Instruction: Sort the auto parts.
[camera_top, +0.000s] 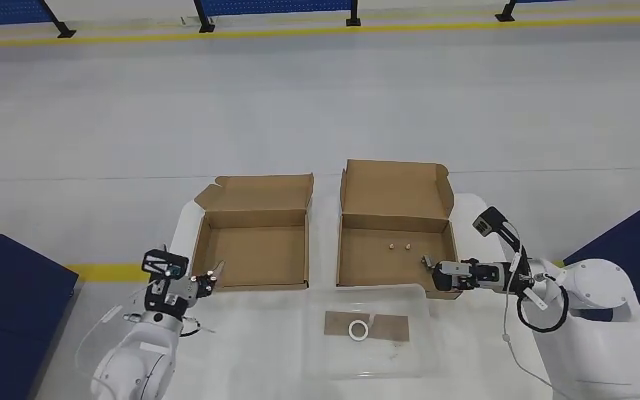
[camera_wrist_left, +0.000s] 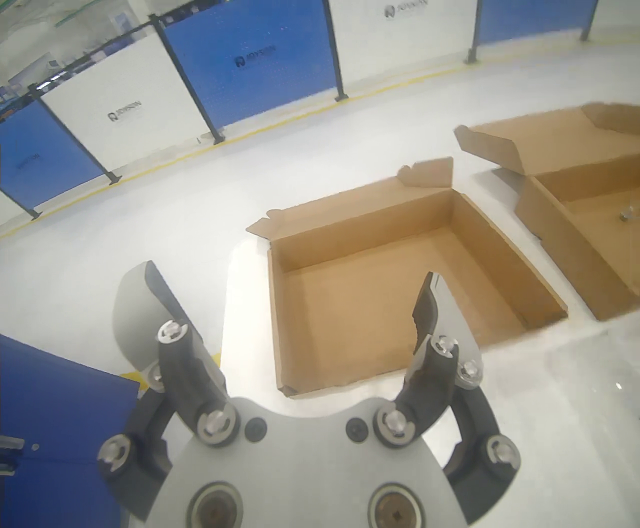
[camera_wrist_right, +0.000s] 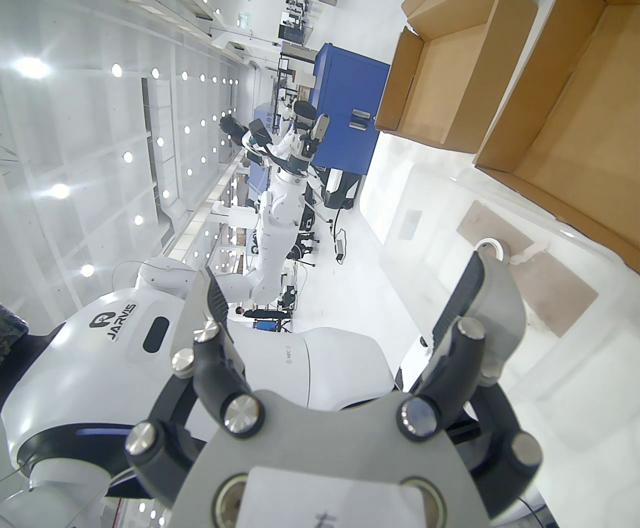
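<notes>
The right pincer (camera_wrist_right: 340, 272) was released and empty, its fingers spread wide. It hung at the near corner of the right box (camera_top: 370, 265), just beside the clear tray (camera_top: 385, 360). It held still there, pointing nearly level rather than down at the white ring (camera_top: 357, 329), the one part left to sort. The ring lay in the tray on a brown card (camera_top: 390, 326).

Two small parts (camera_top: 388, 243) sat close together on the right box's floor, toward its far wall, so that box seemed to be where their kind goes.

The left pincer (camera_wrist_left: 290, 280) was also released and held nothing. It was moving at the near corner of the left box (camera_top: 255, 255), apart from the tray, pointing into the box. No parts showed in the left box. Both boxes had their lids folded back for easy drops from above.

Blue and white panels (camera_wrist_left: 250, 75) behind the table carried printed logos — left unread here. No writing showed on the boxes, the tray or the ring.
</notes>
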